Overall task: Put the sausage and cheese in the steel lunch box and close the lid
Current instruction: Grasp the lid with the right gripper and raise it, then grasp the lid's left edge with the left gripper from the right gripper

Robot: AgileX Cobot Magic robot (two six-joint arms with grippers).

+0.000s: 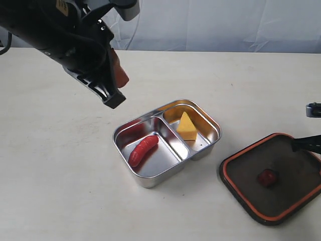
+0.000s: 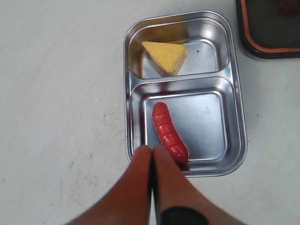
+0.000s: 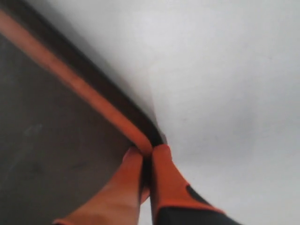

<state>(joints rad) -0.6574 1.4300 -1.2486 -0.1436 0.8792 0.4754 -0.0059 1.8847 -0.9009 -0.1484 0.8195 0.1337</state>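
Orange fingers (image 3: 161, 171) of the right gripper (image 3: 146, 152): nipped onto a rounded corner of the rectangular dark tinted lid (image 1: 293, 173), gripping its black rim and orange seal. Lid: seal side up on the pale matte table (image 1: 60, 175), a small red-orange valve (image 1: 267, 177) at its centre; in the exterior view it is at four o'clock from the shiny rectangular stainless steel lunch box (image 1: 150, 181), near it but apart, with the box uncovered. Orange fingers (image 2: 136, 178) of the left gripper (image 2: 152, 151): pressed together, nothing between them; raised above the table at ten o'clock from the box, tips pointing towards it. Box: two compartments, rounded corners. Compartment on the eight o'clock side: one small glossy red ridged toy sausage (image 1: 143, 150), slightly curved, lying on the floor by the outer wall. Compartment on the two o'clock side: one yellow-orange triangular wedge of toy cheese (image 1: 187, 127), on the floor near the dividing wall.
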